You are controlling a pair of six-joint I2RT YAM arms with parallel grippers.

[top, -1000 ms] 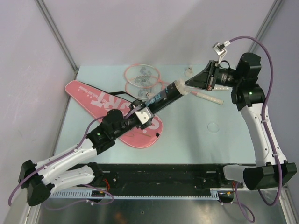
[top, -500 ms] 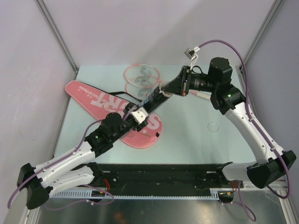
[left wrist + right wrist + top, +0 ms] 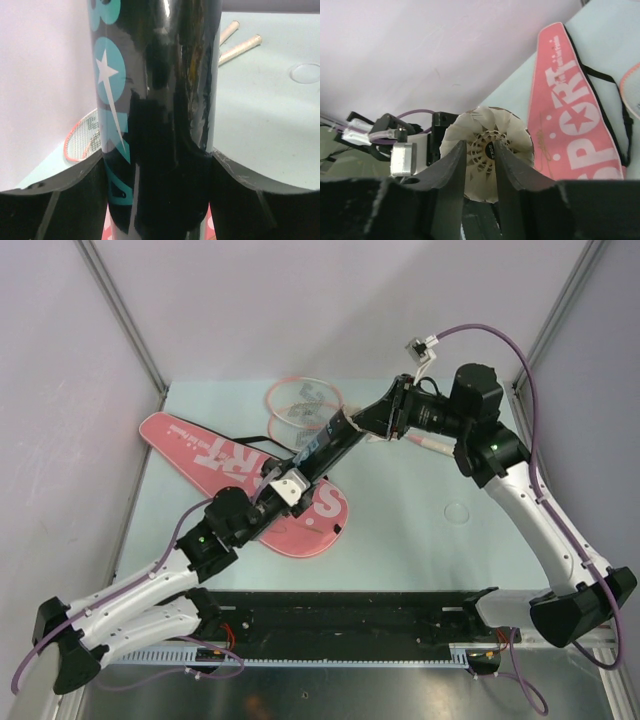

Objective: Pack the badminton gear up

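My right gripper (image 3: 480, 145) swung in from 2 o'clock, seated shuttlecock (image 3: 512, 130) in tube (image 3: 160, 100) mouth, jaws eased narrowly apart. Left gripper (image 3: 157, 170) clamped tube. Rackets (image 3: 300, 400), bag (image 3: 200, 445) remained unpacked.

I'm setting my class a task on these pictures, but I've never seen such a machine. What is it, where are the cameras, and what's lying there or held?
Two robot arms are bolted to a table. One picture looks down from above; the others come from a camera on each wrist. The left arm's fingers clamp a dark tube. The right arm's fingers, slightly apart, stand at a white shuttlecock in the tube's mouth. A pink racket bag and pink-framed rackets lie on the table.
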